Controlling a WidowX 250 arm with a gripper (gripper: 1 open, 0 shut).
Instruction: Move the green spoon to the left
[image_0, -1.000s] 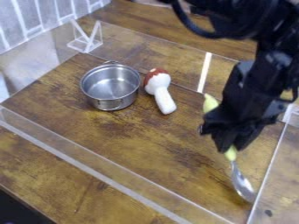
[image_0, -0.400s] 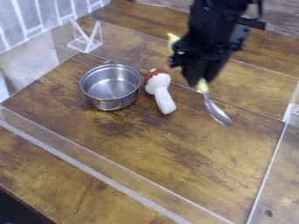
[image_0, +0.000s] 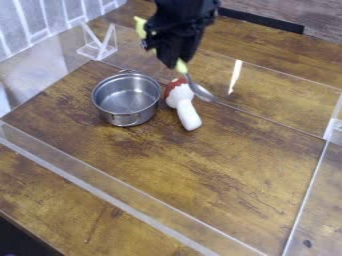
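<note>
Dangling from the hand (image_0: 177, 60) — pinched by its handle — the green spoon (image_0: 190, 82) hangs above the white object (image_0: 185, 105).

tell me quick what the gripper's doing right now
gripper: closed on the green spoon, holding it in the air above the white thing by the pot.

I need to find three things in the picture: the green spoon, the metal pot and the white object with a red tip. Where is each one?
green spoon (image_0: 197, 89), camera view, on its shiny metal bowl.
metal pot (image_0: 127, 99), camera view, on its inner bottom.
white object with a red tip (image_0: 187, 110), camera view, on its white body.
</note>
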